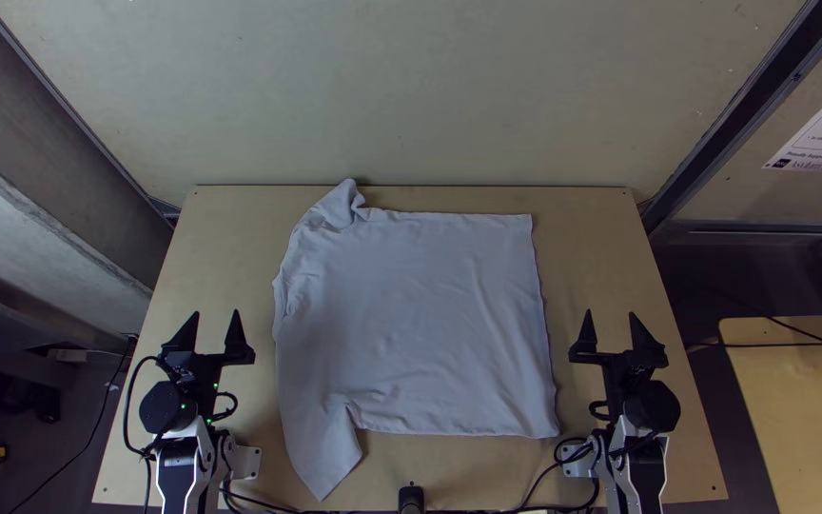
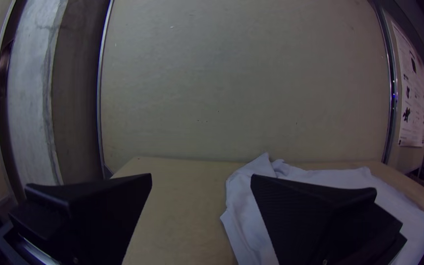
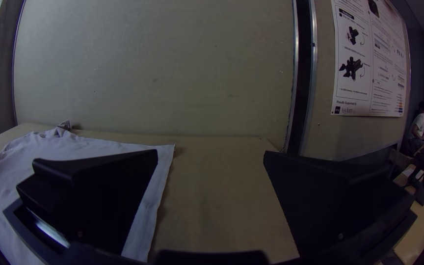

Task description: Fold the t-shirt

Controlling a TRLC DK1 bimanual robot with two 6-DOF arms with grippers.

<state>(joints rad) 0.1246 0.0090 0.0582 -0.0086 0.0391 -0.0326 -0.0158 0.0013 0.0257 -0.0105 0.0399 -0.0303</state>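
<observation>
The pale t-shirt [image 1: 420,319] lies spread flat on the table, its hem toward the right. One sleeve sticks out at the lower left, and the other is crumpled at the table's far edge. My left gripper [image 1: 217,319] stands open to the left of the shirt, and my right gripper [image 1: 611,319] stands open to its right; neither touches it. In the left wrist view my left gripper [image 2: 201,179] has nothing between its fingers, with the shirt [image 2: 244,206] beyond one finger. The right wrist view has my right gripper [image 3: 211,153] parted over bare wood, the shirt [image 3: 148,216] beside it.
The light wooden table [image 1: 582,247] ends at a plain upright panel [image 1: 382,95] behind it. Black cables [image 1: 535,490] run along the near edge, where a small dark post [image 1: 411,497] stands between the arms. Another wooden table [image 1: 801,409] is off to the right.
</observation>
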